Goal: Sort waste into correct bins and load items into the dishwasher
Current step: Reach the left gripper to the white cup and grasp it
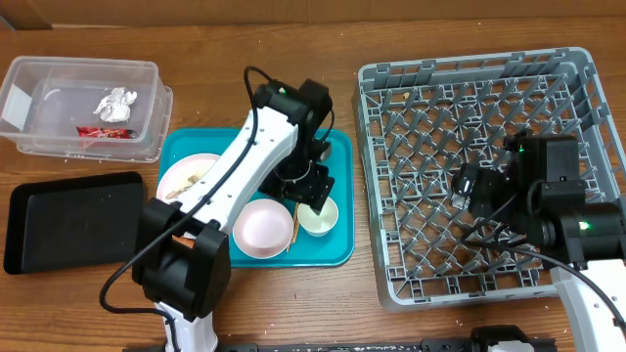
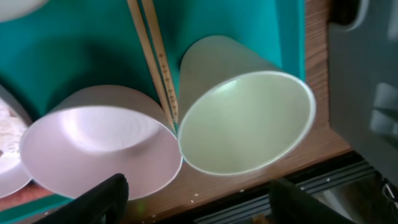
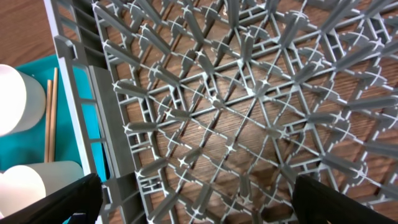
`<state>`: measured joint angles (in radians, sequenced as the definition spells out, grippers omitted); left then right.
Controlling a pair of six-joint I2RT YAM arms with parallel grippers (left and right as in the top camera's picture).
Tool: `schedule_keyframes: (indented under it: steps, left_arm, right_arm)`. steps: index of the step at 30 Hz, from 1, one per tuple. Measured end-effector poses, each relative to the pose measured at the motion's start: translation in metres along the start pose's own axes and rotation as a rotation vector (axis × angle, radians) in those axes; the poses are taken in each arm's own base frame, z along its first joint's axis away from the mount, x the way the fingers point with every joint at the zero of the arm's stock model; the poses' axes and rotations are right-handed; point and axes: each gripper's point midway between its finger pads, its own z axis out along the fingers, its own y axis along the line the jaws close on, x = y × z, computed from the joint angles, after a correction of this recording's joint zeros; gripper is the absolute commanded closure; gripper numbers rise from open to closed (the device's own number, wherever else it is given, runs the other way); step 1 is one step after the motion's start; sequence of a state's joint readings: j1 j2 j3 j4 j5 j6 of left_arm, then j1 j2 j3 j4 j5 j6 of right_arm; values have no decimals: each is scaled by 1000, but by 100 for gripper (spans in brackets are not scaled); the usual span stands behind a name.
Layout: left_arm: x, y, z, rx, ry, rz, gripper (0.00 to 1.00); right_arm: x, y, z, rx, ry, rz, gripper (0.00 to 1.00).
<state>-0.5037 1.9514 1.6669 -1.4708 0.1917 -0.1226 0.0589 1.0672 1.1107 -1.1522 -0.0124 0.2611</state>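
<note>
The chopsticks (image 2: 158,68) lay on the teal tray (image 2: 74,43) between bowl (image 2: 102,140) and cup (image 2: 245,121), long axis running up-down near the overhead frame's centre, below the open, empty left claw (image 2: 196,194), while the right claw (image 3: 199,199) gaped over the rack (image 3: 249,118).

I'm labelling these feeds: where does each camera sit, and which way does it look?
Overhead: above the table, looking down on teal tray and grey rack; left arm and right arm show.
Left wrist: on the left arm, looking down at cup, bowl, chopsticks; its jaws edge the bottom.
Right wrist: over the rack, looking down at its lattice; jaws in bottom corners.
Shared: both wrist views catch the chopsticks.
</note>
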Motion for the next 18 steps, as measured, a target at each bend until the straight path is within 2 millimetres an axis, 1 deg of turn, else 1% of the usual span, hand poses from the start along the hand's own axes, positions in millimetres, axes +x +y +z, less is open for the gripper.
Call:
schedule_keyframes:
  steps: [2,3,4,8,10,12,18]
  left_arm:
    - [-1,2,12,-1,3,-11,38]
    - [-2,3,18,0,4,-16,43]
    - [-3,4,23,0,0,-19,52]
    - [-8,6,38,7,-16,-28,76]
    - [-12,5,39,12,-34,-30,96]
    - [-17,4,39,15,-51,-27,96]
    - [-17,4,39,16,-51,-32,96]
  right_arm:
    - [0,-1,0,4,1,1,0]
    - [1,-1,0,6,3,0,0]
    - [1,-1,0,6,4,0,0]
    - [4,-2,0,11,14,1,0]
    - [3,-2,0,11,14,1,0]
    - [4,-3,0,12,14,1,0]
    - [3,-5,1,27,13,1,0]
